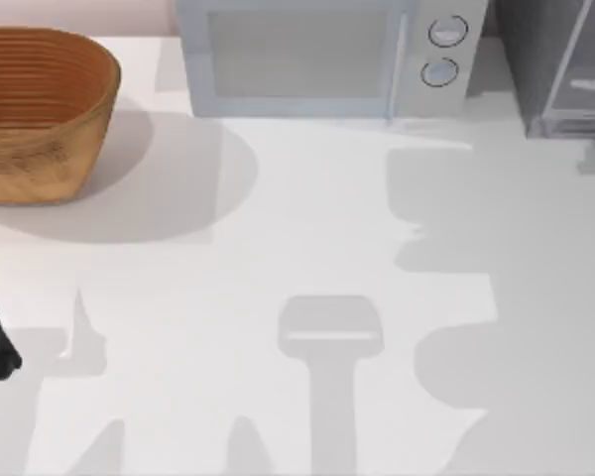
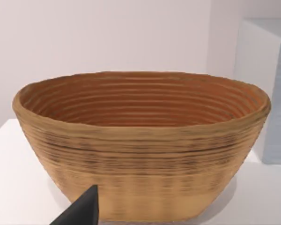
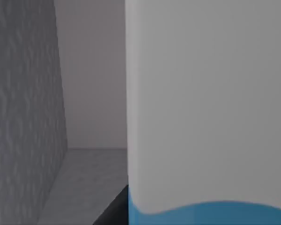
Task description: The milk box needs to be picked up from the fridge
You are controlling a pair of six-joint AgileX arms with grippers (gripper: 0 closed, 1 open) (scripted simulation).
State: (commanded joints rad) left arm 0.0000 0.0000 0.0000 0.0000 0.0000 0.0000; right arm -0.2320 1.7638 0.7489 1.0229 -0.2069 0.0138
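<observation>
Milk box fills right wrist cam inside fridge (right gripper's grip: can't tell).

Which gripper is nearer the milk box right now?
Right. The right wrist view sits right up against the milk box inside the fridge. The left gripper is over by the wicker basket at the table's left.

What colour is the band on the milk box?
Sky blue, below a white body, on the milk box; the right wrist view shows it best.
</observation>
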